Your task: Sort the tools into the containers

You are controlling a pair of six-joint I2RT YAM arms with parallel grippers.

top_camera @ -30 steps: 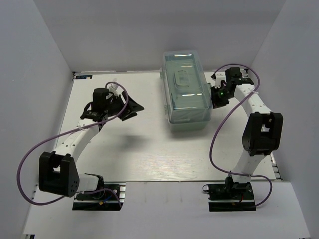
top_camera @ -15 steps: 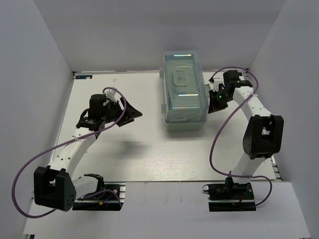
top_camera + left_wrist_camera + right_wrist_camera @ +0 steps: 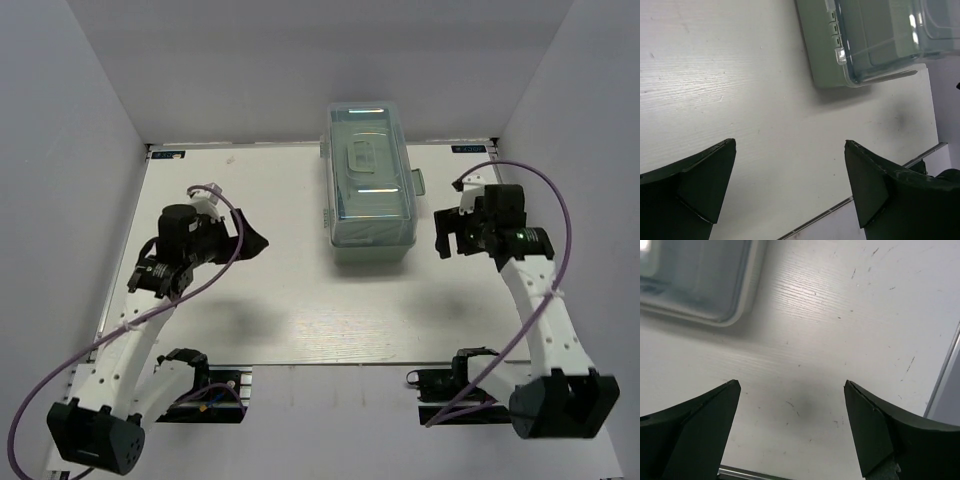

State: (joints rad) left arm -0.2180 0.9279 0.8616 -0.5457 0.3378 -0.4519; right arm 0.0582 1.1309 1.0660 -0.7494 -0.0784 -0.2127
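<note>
A pale green toolbox (image 3: 371, 185) is seen on the white tabletop (image 3: 280, 310), up at 12 o'clock and close to the far wall. It is laid with its long side running from 12 to 6 o'clock. Its see-through lid (image 3: 368, 205) is shut, and a flat handle (image 3: 361, 157) is set into the top of the lid. A small latch (image 3: 417, 183) is seen sticking out on the 3 o'clock side. What is kept inside cannot be made out through the lid. The left fingers (image 3: 254, 243) are held above the tabletop at about 8 o'clock from the toolbox, well apart from it, and are pointed toward 3 o'clock. In the left wrist view they are seen spread wide, and only bare tabletop is seen in the gap. The near end of the toolbox is seen at 1 o'clock in that view. The right fingers (image 3: 444, 236) are held just beside the near right corner of the toolbox, at about 4 o'clock from it, and are pointed toward 9 o'clock. The box is not touched by them. In the right wrist view they are also seen spread wide over bare tabletop, and a rounded corner of the toolbox is seen at 10 o'clock. A purple cable (image 3: 530, 175) is looped over the right arm, and another is hung along the left arm.
</note>
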